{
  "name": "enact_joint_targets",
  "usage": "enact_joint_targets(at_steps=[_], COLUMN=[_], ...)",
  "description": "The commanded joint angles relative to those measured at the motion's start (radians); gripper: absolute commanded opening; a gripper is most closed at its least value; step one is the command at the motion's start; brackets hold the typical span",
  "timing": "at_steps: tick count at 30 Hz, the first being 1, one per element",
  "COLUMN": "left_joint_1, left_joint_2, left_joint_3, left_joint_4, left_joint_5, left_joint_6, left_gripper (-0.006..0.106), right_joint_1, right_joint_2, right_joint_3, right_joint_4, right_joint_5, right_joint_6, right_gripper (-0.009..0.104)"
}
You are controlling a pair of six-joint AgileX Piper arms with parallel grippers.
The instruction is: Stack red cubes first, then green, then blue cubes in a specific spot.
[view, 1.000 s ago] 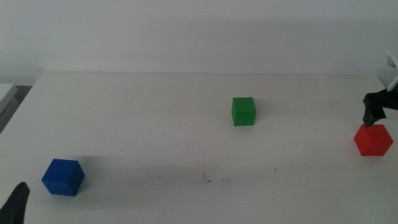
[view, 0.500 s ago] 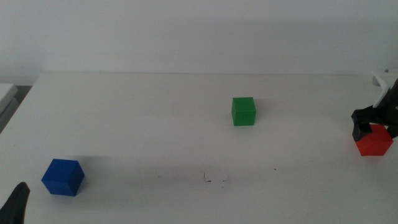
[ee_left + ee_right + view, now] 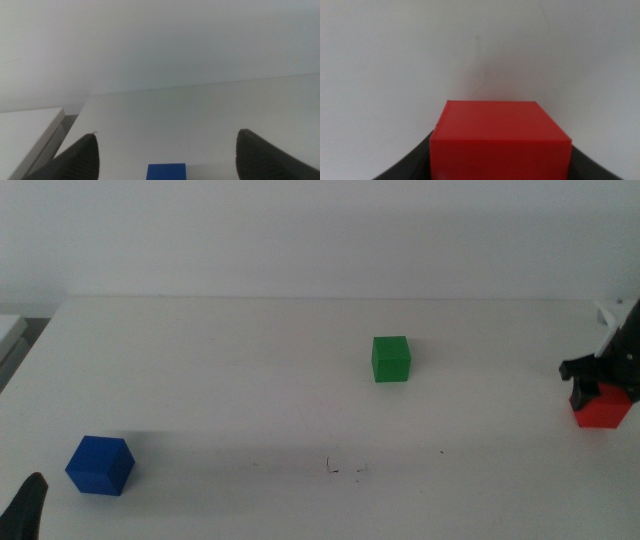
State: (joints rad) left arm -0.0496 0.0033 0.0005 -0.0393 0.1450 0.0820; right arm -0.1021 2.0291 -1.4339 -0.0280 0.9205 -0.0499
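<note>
Your left gripper [image 3: 165,150] waits high above the table's near left corner, only a dark tip of it showing at the bottom edge of the middle view; its jaws stand wide apart with nothing between them, and the blue cube [image 3: 100,465] sits on the table [image 3: 250,370] just ahead of it, apart from both jaws. Moving right, you see the green cube [image 3: 391,359] alone near the middle of the table, well apart from the other two. At the far right edge, your right gripper [image 3: 598,387] is down over the red cube [image 3: 603,410], a jaw on either side of it; the jaws are pressing its faces. That cube is just off the table.
</note>
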Motion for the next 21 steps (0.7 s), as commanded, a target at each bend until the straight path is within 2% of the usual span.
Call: enact_joint_targets(at_steps=[1, 5, 12, 17, 18, 20, 21], left_joint_1=[-0.002, -0.002, -0.002, -0.002, -0.002, -0.002, -0.002], left_joint_2=[-0.003, -0.003, -0.003, -0.003, -0.003, -0.003, -0.003], left_joint_3=[-0.001, -0.001, -0.001, -0.001, -0.001, -0.001, -0.001], left_joint_4=[-0.003, -0.003, -0.003, -0.003, -0.003, -0.003, -0.003], left_joint_5=[-0.005, -0.005, -0.005, -0.005, -0.005, -0.005, -0.005], left_joint_6=[0.000, 0.000, 0.000, 0.000, 0.000, 0.000, 0.000], left_gripper=[0.094, 0.094, 0.094, 0.094, 0.094, 0.094, 0.094], right_joint_1=[0.045, 0.176, 0.527, 0.743, 0.770, 0.784, 0.802], right_joint_2=[-0.070, -0.173, -0.226, -0.199, -0.190, -0.176, -0.166], right_joint_3=[-0.005, -0.005, -0.005, -0.013, -0.024, -0.043, -0.054], right_joint_4=[-0.027, -0.052, -0.061, -0.196, -0.201, -0.153, -0.168], right_joint_5=[0.041, 0.101, 0.128, 0.054, 0.054, 0.051, 0.053], right_joint_6=[0.080, 0.261, 0.565, 0.810, 0.843, 0.854, 0.860], right_gripper=[0.000, 0.000, 0.005, 0.005, 0.005, 0.005, 0.005])
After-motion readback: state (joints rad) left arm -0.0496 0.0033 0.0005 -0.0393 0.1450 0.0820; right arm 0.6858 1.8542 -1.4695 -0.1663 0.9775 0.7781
